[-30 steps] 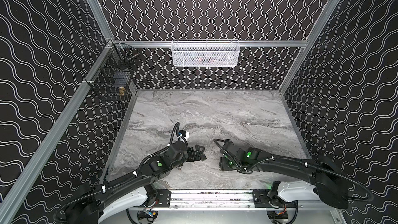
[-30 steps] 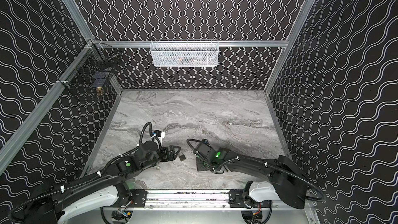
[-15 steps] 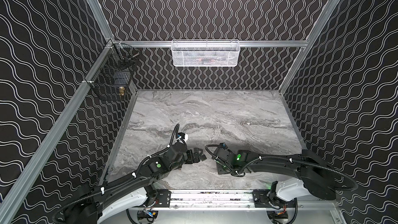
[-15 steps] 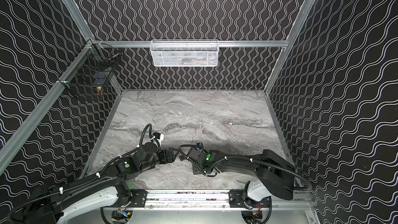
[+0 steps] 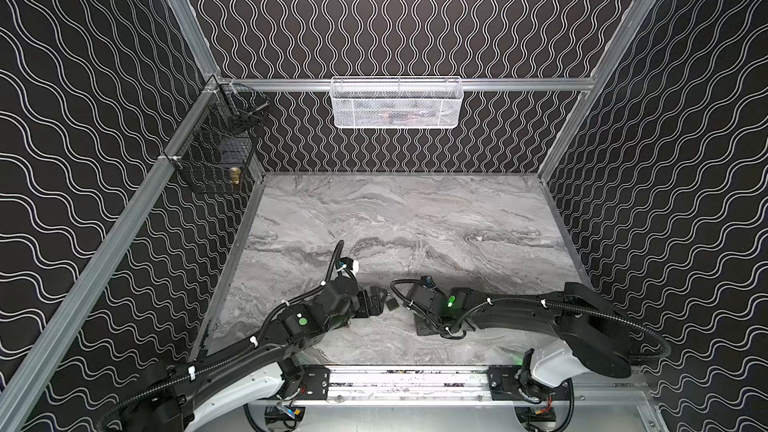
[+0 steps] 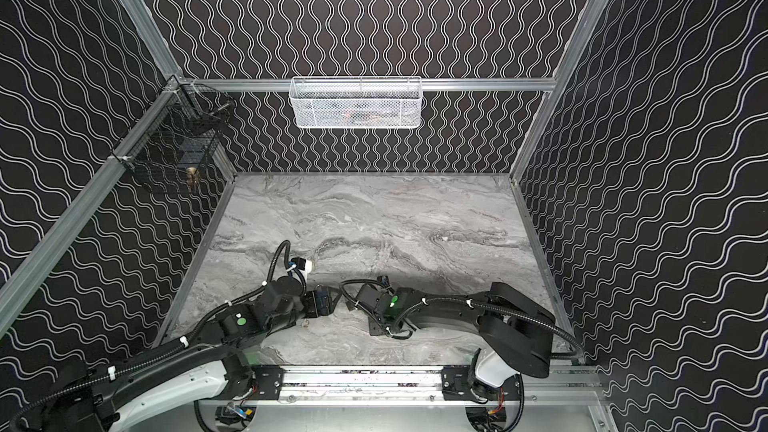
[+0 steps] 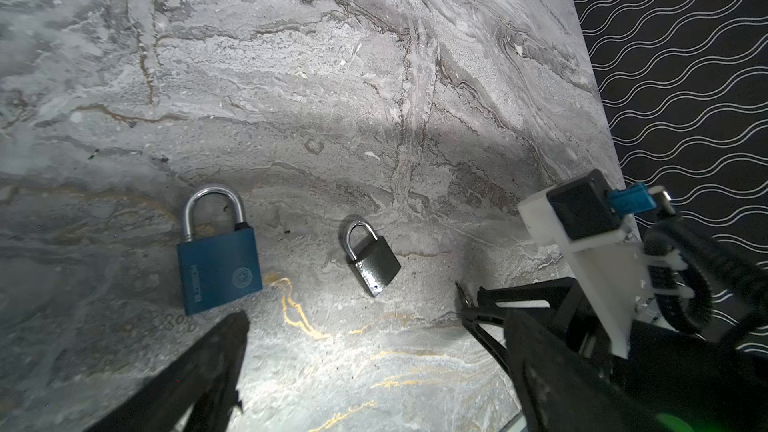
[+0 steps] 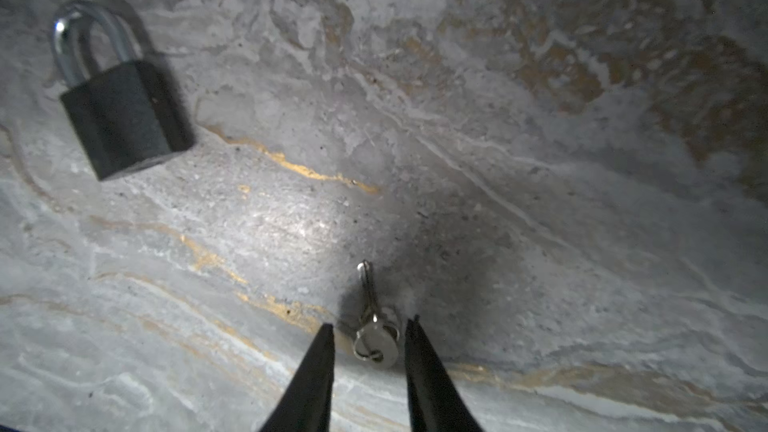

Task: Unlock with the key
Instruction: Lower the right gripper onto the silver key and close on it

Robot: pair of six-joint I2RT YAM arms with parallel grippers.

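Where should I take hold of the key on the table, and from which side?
Probably by its round head, pinched edge to edge. The key lies flat, blade pointing away from the right pincer, whose fingertips flank the head, so close in from the head end.

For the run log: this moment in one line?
right gripper: open around key | left gripper: open | blue padlock, grey padlock: untouched

The counter (image 7: 374, 76) is showing a grey marble-patterned face, matt and faintly grainy, with golden veins. The blue padlock (image 7: 220, 268) is wearing a smooth satin coat under a polished metal shackle, while the dark grey padlock (image 7: 374, 261) is looking duller and slightly pebbled. The key (image 8: 379, 347) is gleaming as bare metal between the matt black tips of the right pincer (image 8: 370, 323).
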